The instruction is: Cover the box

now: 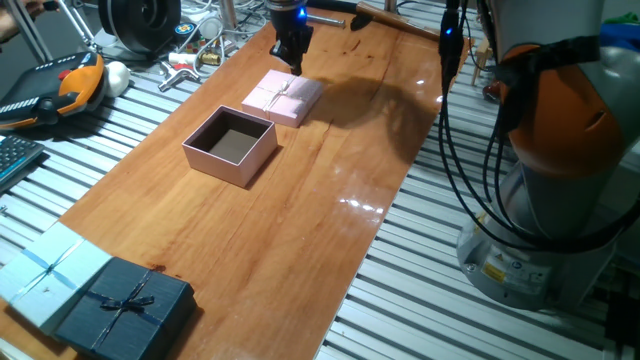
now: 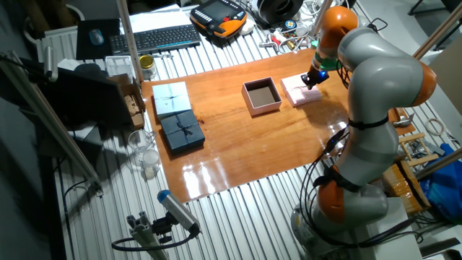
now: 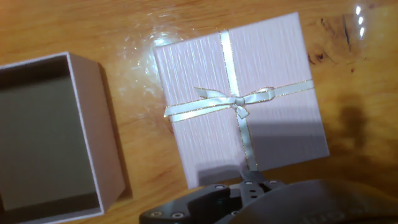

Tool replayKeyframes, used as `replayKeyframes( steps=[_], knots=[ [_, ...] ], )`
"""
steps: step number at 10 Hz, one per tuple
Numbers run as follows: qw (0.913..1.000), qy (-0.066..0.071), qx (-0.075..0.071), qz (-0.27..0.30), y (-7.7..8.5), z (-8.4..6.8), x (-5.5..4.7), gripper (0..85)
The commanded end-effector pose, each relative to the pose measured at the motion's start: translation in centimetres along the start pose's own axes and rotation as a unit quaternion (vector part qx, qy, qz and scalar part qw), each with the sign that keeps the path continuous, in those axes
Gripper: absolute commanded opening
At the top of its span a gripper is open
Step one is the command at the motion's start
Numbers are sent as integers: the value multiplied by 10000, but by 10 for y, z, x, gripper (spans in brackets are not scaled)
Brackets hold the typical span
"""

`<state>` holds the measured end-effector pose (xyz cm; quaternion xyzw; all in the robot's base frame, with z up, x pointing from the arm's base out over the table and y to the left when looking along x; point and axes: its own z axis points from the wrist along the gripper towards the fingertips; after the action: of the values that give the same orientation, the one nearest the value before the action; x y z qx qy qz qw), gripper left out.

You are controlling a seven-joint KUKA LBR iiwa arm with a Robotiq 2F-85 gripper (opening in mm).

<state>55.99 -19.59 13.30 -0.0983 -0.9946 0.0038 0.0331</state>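
The pale-pink box [image 1: 225,165] stands open on the wooden table, its dark brownish inside showing; it also shows in the other fixed view [image 2: 263,108] and at the left of the hand view [image 3: 109,143]. Its pink lid [image 1: 283,98] with a cream ribbon bow lies flat right beside it, towards the far end of the table [image 2: 301,92] [image 3: 273,56]. My gripper [image 1: 293,62] hangs a little above the far edge of the lid [image 2: 312,79]. Only a dark part of the hand shows at the bottom of the hand view. The fingers are not clear in any view.
A dark navy box with a bow [image 1: 125,305] and a light blue ribboned box [image 1: 50,272] sit at the near left corner of the table. An orange teach pendant [image 1: 60,90] and tools lie beyond the far edge. The arm's base [image 1: 560,150] stands at the right.
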Motion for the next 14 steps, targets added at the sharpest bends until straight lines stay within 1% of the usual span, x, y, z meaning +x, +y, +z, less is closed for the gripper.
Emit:
replayKeyframes(
  steps=[1, 2, 3, 4, 5, 6, 7, 8, 9, 10, 11, 12, 13, 14],
  knots=[
    [10000, 42, -4, -38, 0, 0, 0, 0],
    [10000, 64, 8, -61, 0, 0, 0, 0],
    [9999, 30, -22, -93, 0, 0, 0, 0],
    [9998, 25, -39, -171, 1, 0, 1, 0],
    [10000, -48, -61, 21, 1, -1, 2, 0],
    [9992, -53, -65, 389, 1, -2, 2, 0],
    [9926, -38, -122, 1204, 0, -2, 2, 0],
    [9770, -139, -191, 2119, 0, -2, 2, 0],
    [9576, -298, -251, 2855, -1, -2, 1, 0],
    [9396, -394, -307, 3386, -2, -2, 0, 0],
    [9158, -509, -351, 3969, -4, -2, 0, 0],
    [8957, -386, -362, 4415, -5, -3, 0, 0],
    [8926, -362, -280, 4486, -6, -5, 0, 0],
    [8833, -392, -316, 4662, -6, -6, 1, 0]
  ],
)
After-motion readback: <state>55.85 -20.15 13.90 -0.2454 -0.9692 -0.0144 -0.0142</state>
